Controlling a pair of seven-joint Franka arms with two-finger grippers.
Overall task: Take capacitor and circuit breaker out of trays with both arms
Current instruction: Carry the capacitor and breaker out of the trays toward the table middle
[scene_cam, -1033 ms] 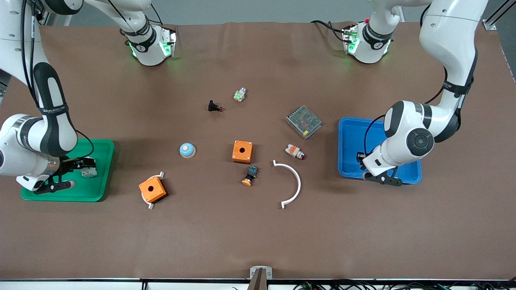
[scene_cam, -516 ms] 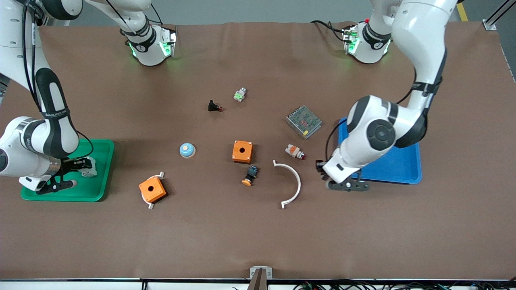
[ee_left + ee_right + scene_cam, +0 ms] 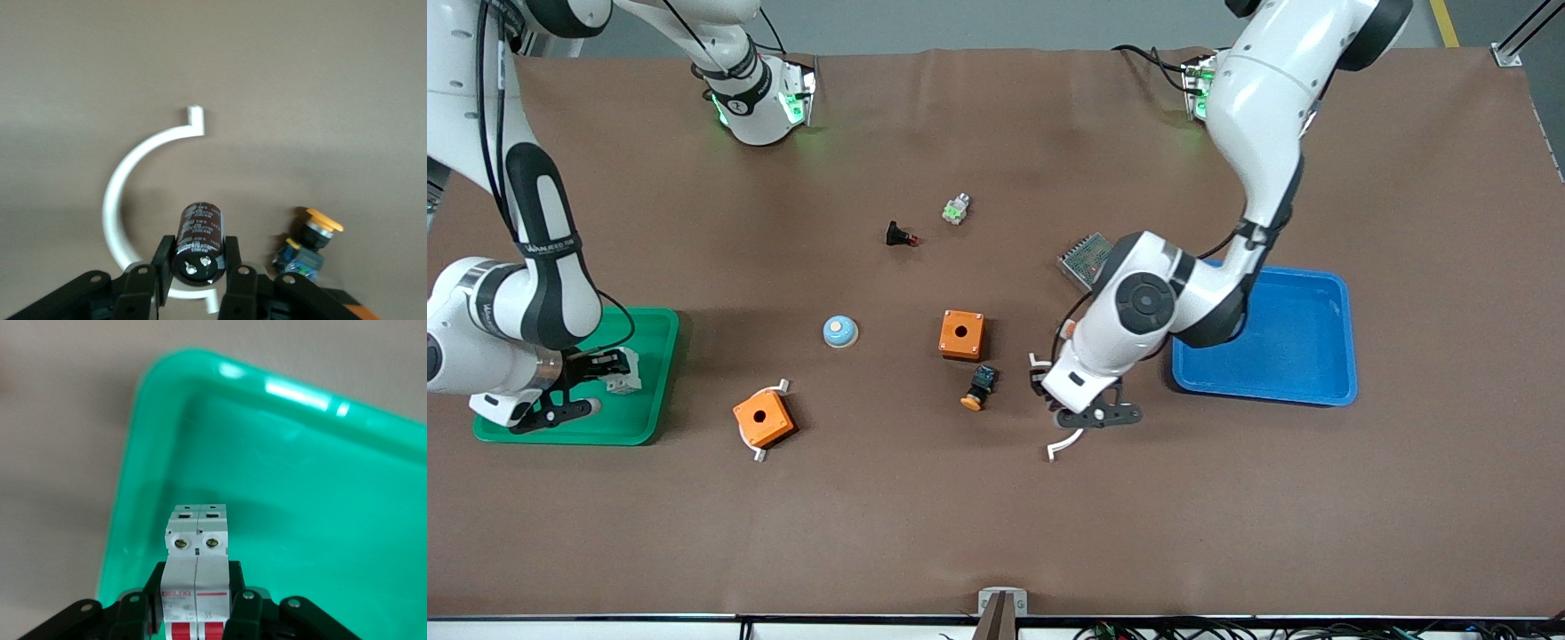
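The left gripper (image 3: 1069,411), just right of centre in the front view, hangs over the white curved bracket (image 3: 1069,437) on the bench (image 3: 996,524). Its jaws are closed on the capacitor (image 3: 197,243), a black cylinder with its silvery terminal end facing the left wrist camera at the bottom centre of that picture. Beside the bracket lies the black push button with an orange cap (image 3: 978,388).

The right gripper (image 3: 596,382), at the left edge of the front view, is over the green tray (image 3: 654,373). Its jaws are clamped on the breaker (image 3: 198,587), a white block with red at its lower end, held upright at the bottom centre of the right wrist picture above the tray floor.

The blue tray (image 3: 1280,356) sits at right of centre, apart from the left gripper.
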